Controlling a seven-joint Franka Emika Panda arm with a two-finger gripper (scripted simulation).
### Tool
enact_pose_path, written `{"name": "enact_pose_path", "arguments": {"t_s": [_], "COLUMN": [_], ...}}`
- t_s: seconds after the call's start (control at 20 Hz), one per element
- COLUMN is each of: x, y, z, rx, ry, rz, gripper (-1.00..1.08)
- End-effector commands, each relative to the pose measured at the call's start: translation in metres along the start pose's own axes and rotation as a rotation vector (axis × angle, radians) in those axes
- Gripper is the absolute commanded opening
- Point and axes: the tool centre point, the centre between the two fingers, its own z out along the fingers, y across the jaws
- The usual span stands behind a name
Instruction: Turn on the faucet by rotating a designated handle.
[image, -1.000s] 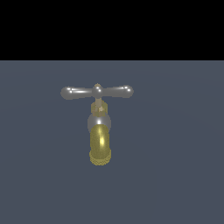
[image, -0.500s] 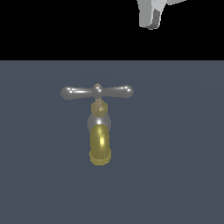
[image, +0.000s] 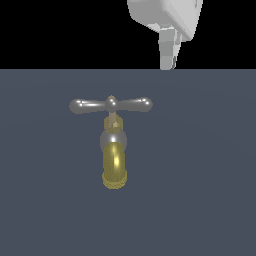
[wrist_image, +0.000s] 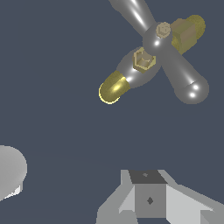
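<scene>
The faucet stands on a dark grey-blue surface, its golden-brass spout curving toward the camera below a silver-grey round body. Its handle is a glossy silver-grey crossbar lying level across the top, with bulbous ends to either side. My white gripper hangs at the exterior view's upper right, above and beyond the handle's right-hand end, touching nothing. Its fingers show as a single narrow column and look shut and empty. In the wrist view the handle and the faucet's spout lie ahead of the gripper.
The dark grey-blue surface spreads around the faucet with no other objects on it. A pale rounded shape shows at the wrist view's edge; what it is cannot be told.
The gripper has come down into the exterior view from the upper right, showing more of its body and finger than half a second ago. The faucet and handle have not moved.
</scene>
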Motion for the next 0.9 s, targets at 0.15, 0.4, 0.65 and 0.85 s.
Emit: {"name": "enact_pose_path", "arguments": {"t_s": [0.15,0.4,0.65,0.85], "x": [0.006,0.013,0.022,0.029], "y": [0.014,0.026,0.037,0.044], "z": [0.024,0.044,0.064,0.078], "rx": [0.000,0.000,0.001,0.001], "ry": [0.002,0.004,0.007,0.009], "rz": [-0.134,-0.250,-0.361,-0.441], "gripper": [-1.00,-1.00,-1.00,-1.00]}}
